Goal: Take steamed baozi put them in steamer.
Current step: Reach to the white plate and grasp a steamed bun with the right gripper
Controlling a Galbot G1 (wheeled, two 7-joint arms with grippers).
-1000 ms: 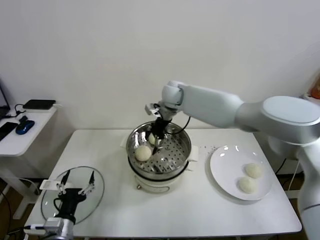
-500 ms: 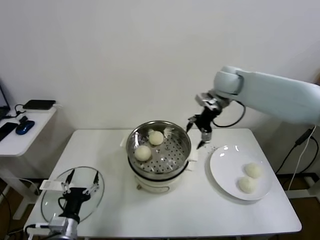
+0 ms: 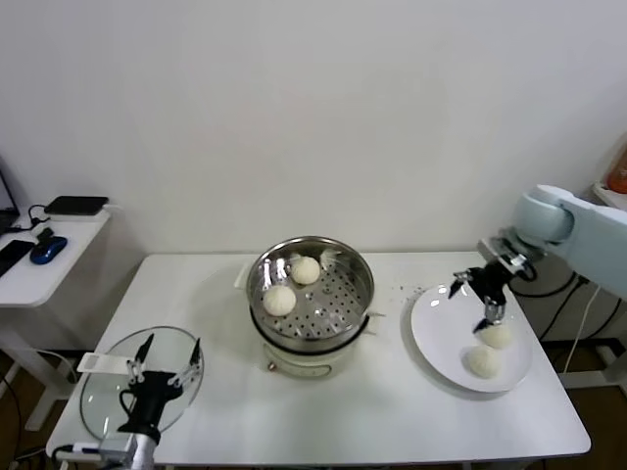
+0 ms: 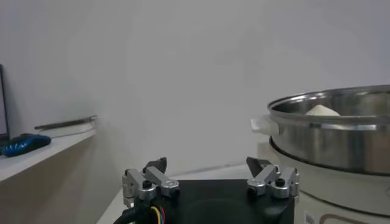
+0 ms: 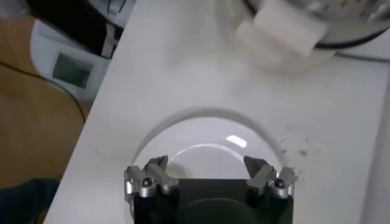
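Reaching for the third bun, with two of the four already in the pot.
Nearest, the idle left gripper (image 3: 165,369) hung wide open over the round glass lid (image 3: 108,392); right of it, two small creamy-white steamed baozi (image 3: 483,361) lay on the flat white plate (image 3: 436,338), the empty right gripper (image 3: 474,296) spread wide above them, next needing to descend and close on one; farther back, the shiny stainless-steel steamer (image 3: 353,284) held two more.
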